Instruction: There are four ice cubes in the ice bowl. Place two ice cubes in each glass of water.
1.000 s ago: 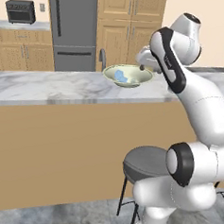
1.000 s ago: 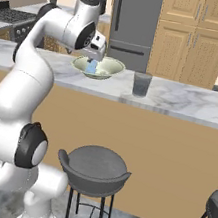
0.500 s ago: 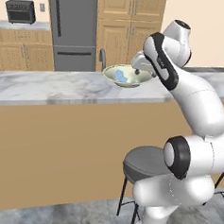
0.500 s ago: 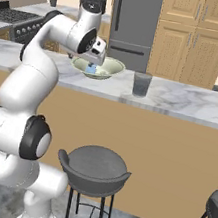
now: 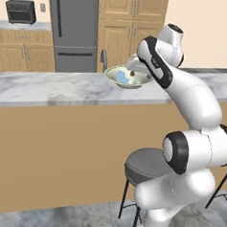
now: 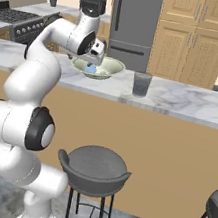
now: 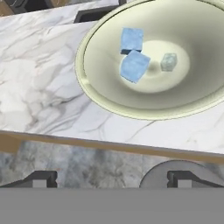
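The ice bowl (image 7: pixel 105 92) is pale yellowish-green and sits on the marble counter, also seen as the ice bowl (image 5: pixel 118 81) and the ice bowl (image 6: pixel 110 70). In the hand view three ice cubes lie in it: two blue ones touching (image 7: pixel 131 39) (image 7: pixel 134 65) and a smaller, paler one (image 7: pixel 169 61) beside them. My gripper (image 7: pixel 112 179) is open with nothing between its fingertips (image 7: pixel 41 178). It hangs just above the bowl's near rim, as gripper (image 5: pixel 132 72) and gripper (image 6: pixel 95 59). One glass of water (image 6: pixel 141 84) stands right of the bowl.
The counter's front edge (image 7: pixel 109 146) runs below the bowl. A grey stool (image 6: pixel 95 165) stands on the floor in front of the counter. A steel fridge (image 5: pixel 73 28) and wooden cabinets (image 6: pixel 194 37) line the back wall.
The hand has dropped lower towards the bowl, shifting slightly left in the left base view. Bowl and glass have stayed put.
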